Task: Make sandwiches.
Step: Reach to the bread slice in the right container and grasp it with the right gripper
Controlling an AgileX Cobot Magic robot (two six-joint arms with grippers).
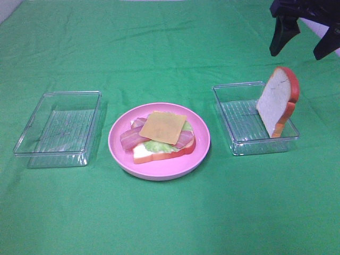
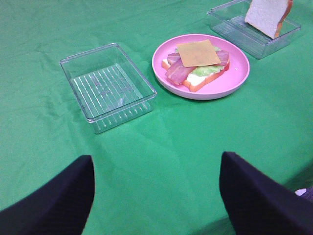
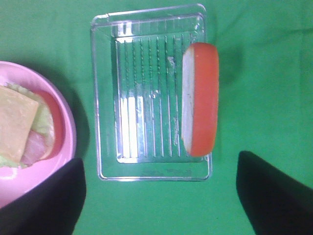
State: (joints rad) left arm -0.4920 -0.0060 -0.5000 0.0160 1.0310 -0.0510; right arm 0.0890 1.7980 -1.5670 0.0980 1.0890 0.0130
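Sandwich [image 1: 159, 139] on pink plate [image 1: 199, 154] has cheese on top, lacks top bread; right gripper [image 3: 159, 196], jaws open & empty, hovers above bread slice [image 3: 200, 98] leaning in tray [image 3: 105, 98] right of plate — next: grab slice; left gripper [image 2: 156, 196] open, idle.

The high camera faces the whole green table [image 1: 170, 223] from the front. Left wrist looks obliquely, low; right wrist straight down. All share the pink plate [image 1: 159, 170].

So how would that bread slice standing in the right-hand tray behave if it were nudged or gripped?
The bread slice stands on edge, leaning on the clear tray wall, so a nudge would probably tip it flat. It keeps its shape unsupported, so it is likely stiff, and probably light.
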